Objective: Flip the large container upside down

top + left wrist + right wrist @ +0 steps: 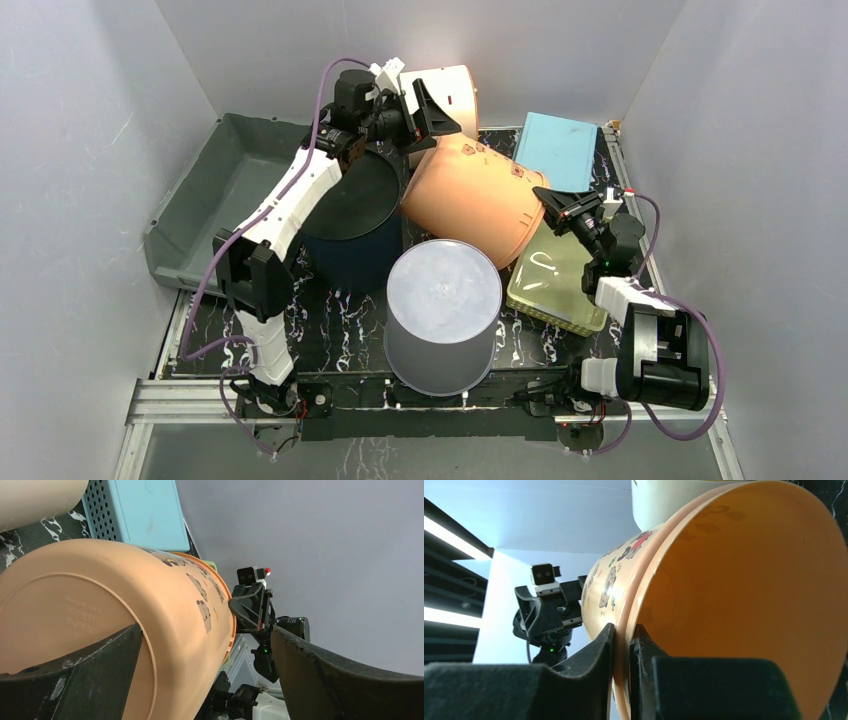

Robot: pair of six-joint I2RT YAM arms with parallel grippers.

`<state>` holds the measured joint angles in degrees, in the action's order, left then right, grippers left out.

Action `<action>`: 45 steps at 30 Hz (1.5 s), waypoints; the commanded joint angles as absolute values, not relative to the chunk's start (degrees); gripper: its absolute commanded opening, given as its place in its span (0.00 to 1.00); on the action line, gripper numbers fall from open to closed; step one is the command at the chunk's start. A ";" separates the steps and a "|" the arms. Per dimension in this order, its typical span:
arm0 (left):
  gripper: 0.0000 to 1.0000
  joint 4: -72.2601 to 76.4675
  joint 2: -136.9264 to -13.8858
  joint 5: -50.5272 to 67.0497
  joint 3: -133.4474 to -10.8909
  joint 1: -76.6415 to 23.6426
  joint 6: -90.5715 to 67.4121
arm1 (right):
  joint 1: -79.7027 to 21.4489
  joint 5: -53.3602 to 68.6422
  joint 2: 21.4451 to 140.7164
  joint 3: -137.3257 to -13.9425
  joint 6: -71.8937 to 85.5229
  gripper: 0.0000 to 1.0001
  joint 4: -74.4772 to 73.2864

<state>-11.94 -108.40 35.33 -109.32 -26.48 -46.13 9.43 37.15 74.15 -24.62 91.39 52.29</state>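
The large container is an orange bucket (470,195) with cartoon prints, lying tilted on its side in the middle of the table, its mouth toward the right. My right gripper (548,200) is shut on its rim, one finger inside and one outside, as the right wrist view shows (623,630) against the orange inside wall (744,580). My left gripper (425,110) is open at the bucket's base end. In the left wrist view (206,630) its jaws stand wide apart, one finger (100,670) over the base (75,615), the other clear of the side.
An upturned lavender bucket (443,310) stands in front of the orange one, and a dark navy bucket (355,215) to its left. A grey tray (215,200) is at the far left, a cream bucket (450,90) at the back, a blue basket (557,148) and a yellow-green box (555,275) to the right.
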 commanded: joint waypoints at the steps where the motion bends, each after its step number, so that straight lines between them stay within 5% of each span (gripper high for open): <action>1: 0.98 -7.83 -108.07 44.79 -112.70 -32.13 -49.19 | 7.03 46.92 76.03 -28.17 75.86 0.12 36.95; 13: 0.98 -8.01 -111.70 44.37 -116.63 -34.18 -49.31 | 6.99 42.10 80.80 -39.60 54.21 0.31 2.39; 26: 0.98 -6.97 -113.08 43.86 -116.65 -36.87 -49.81 | 7.12 34.30 80.03 -46.48 41.47 0.81 -15.06; 38: 0.98 -12.41 -114.73 42.51 -121.22 -39.96 -46.07 | 7.11 14.83 69.09 -59.96 27.17 0.84 -34.40; 45: 0.98 -37.81 -117.68 22.40 -137.13 -47.87 -26.83 | 7.03 4.48 71.51 -60.33 23.83 0.88 -39.32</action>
